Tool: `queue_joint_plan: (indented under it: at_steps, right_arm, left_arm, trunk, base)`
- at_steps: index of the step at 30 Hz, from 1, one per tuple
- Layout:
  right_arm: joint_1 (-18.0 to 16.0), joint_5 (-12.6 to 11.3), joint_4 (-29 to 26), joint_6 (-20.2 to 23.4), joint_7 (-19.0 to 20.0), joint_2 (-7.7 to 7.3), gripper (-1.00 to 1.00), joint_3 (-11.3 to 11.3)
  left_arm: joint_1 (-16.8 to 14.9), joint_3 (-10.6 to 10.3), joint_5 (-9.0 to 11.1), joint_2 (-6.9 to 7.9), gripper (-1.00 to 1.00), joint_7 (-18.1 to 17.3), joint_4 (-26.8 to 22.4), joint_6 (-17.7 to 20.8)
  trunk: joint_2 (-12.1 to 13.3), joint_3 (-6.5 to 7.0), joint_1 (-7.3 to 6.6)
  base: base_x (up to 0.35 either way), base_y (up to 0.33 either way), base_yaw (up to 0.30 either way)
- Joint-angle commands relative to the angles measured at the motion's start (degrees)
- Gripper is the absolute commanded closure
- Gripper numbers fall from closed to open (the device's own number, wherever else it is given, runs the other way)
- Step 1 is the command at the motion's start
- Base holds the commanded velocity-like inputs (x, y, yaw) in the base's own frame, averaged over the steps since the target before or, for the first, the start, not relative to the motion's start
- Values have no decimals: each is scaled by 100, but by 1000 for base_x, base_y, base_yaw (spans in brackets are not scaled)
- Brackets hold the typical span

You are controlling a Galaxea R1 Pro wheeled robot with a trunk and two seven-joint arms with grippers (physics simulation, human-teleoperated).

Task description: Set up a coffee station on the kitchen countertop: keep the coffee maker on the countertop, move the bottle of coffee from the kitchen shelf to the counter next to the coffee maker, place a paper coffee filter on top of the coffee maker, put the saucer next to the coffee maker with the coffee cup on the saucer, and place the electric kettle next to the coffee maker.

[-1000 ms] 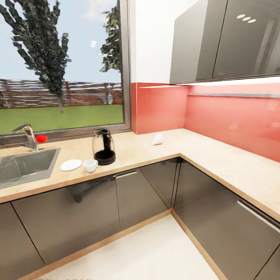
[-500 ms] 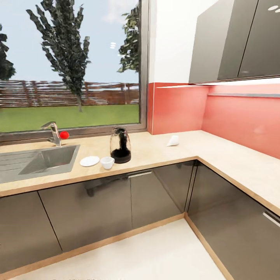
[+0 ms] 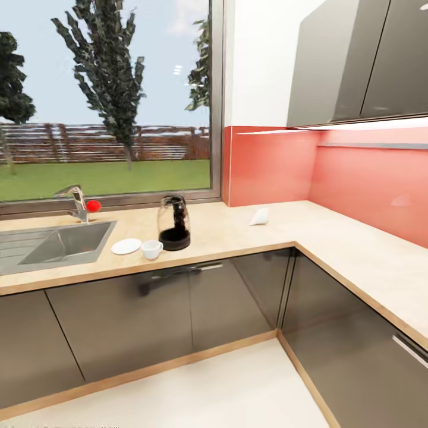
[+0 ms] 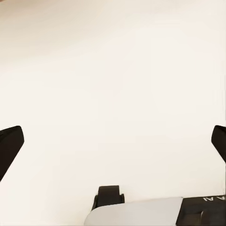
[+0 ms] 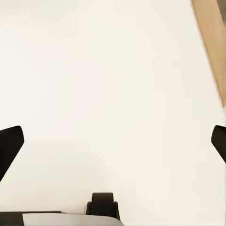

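Across the corner ahead of me ran the kitchen countertop (image 3: 333,238), a light wood-grain worktop in an L shape over dark grey cabinet fronts (image 3: 148,321); its long run lay under a wide window (image 3: 107,101), its other leg followed a red wall panel (image 3: 368,184) off to my right. On that long run, nearer the front edge than the window, stood the electric kettle (image 3: 174,223), upright, clear glass with a black base; just beside it on the sink side sat the coffee cup (image 3: 151,249), white, standing on the wood itself; close beside the cup lay the saucer (image 3: 126,246), white and bare, and I could not tell whether the two touched. Farther along toward the corner, well apart from the kettle, the paper coffee filter (image 3: 259,216) lay on the worktop near the red panel. At the left end a steel sink (image 3: 65,245) was set into the wood, with a tap (image 3: 74,199) and a small red ball (image 3: 93,205) behind it. Dark wall cupboards (image 3: 362,59) hung above the red panel. From my left wrist camera, my left gripper (image 4: 113,141) was spread wide, one dark fingertip at each edge, pale floor (image 4: 113,70) between them and nothing held; from my right wrist camera, my right gripper (image 5: 113,141) was just as wide and bare, over the same pale floor, with a wooden strip (image 5: 212,42) crossing one corner.
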Motion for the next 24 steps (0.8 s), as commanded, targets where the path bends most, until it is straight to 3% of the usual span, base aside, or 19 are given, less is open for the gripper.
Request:
queue_joint_plan:
  at_steps: [1, 8, 17, 24]
  right_arm:
    - [-2, 9, 4, -18, -2, 0, -100, 3]
    - [-2, 10, 4, -16, -11, 2, -100, 3]
    - [-2, 10, 8, -12, -12, 2, -100, 3]
    - [-2, 13, 8, -16, 14, -5, -100, 4]
  left_arm:
    - [2, 4, -38, -13, -100, -2, -10, -1]
    - [2, 10, -51, -71, -100, -1, -11, -5]
    - [2, 14, -50, -76, -100, 0, -10, -8]
    - [2, 13, -38, -69, -100, -2, -18, -9]
  trunk:
    - [-3, -5, 1]
    - [-3, -5, 1]
    - [-3, -5, 1]
    - [-3, -5, 1]
  base:
    - [78, -292, 199]
    - [63, -256, 253]
    - [16, -57, 266]
    - [62, -65, 47]
